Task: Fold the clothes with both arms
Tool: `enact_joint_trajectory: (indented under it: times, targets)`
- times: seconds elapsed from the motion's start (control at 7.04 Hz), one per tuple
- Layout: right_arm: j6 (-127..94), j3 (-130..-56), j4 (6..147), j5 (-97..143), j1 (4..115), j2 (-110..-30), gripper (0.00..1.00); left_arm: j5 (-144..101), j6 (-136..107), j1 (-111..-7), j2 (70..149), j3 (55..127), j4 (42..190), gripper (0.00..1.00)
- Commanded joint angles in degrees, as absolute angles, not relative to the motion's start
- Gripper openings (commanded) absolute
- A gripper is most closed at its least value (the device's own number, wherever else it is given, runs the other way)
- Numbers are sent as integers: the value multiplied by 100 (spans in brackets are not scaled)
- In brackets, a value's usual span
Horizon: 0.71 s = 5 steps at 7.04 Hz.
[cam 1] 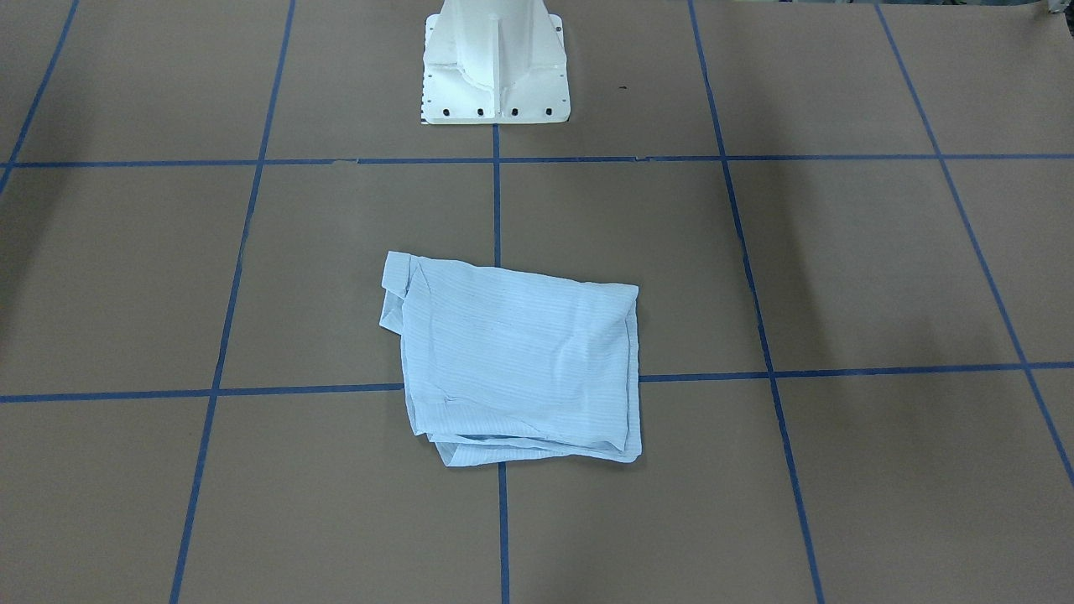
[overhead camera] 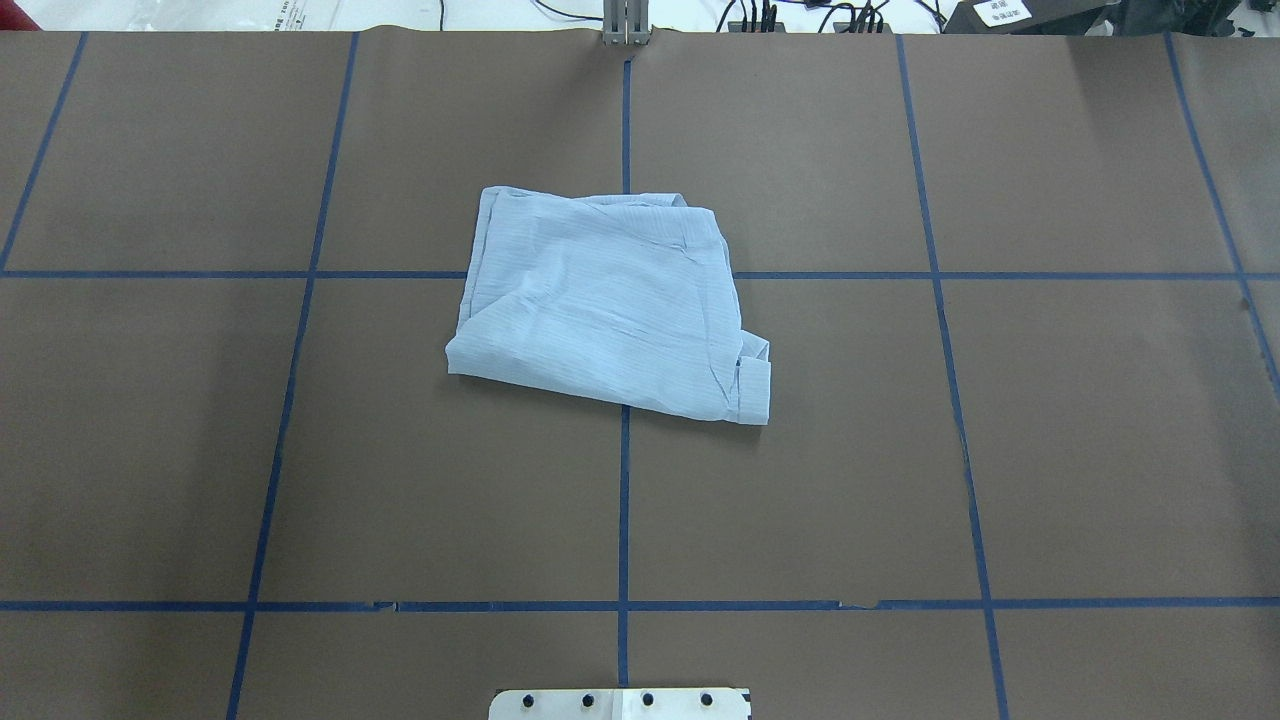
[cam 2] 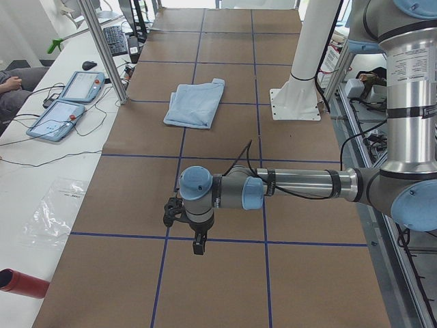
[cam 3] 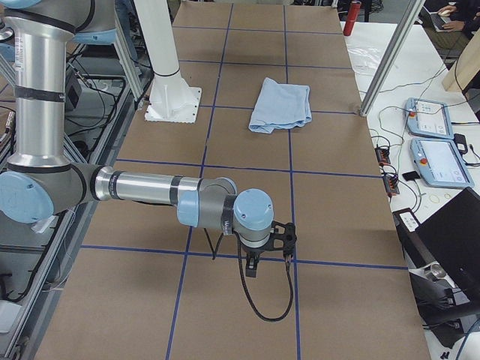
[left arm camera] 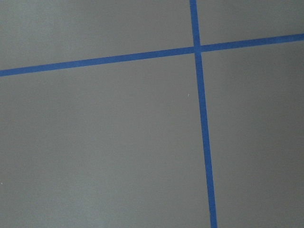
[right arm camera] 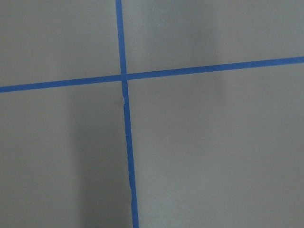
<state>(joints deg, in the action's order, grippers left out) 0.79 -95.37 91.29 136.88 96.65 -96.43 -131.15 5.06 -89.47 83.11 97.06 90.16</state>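
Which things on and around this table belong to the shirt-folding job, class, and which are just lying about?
Belonging to the job:
light blue shirt, lying folded on the table
left arm
right arm

Just lying about:
control tablets on the side bench
red cylinder
clear plastic bag
keyboard

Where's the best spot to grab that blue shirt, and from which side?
Probably the cuff poking out at the shirt's corner nearest the base, approached from the right arm's side: it juts past the folded stack, while other edges lie flat.
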Motion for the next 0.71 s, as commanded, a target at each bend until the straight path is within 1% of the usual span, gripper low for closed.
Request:
enact_joint_trajectory:
  times: [0.0, 0.57]
  targets:
    - [79, -9536, 9132, 13693, 9659, -9642, 100, -13113, 501, -8947, 8323, 9703, 9018, 100]
    - [79, -9440, 9141, 13544, 9589, -9650, 100, -13104, 501, -8947, 8341, 9703, 9018, 100]
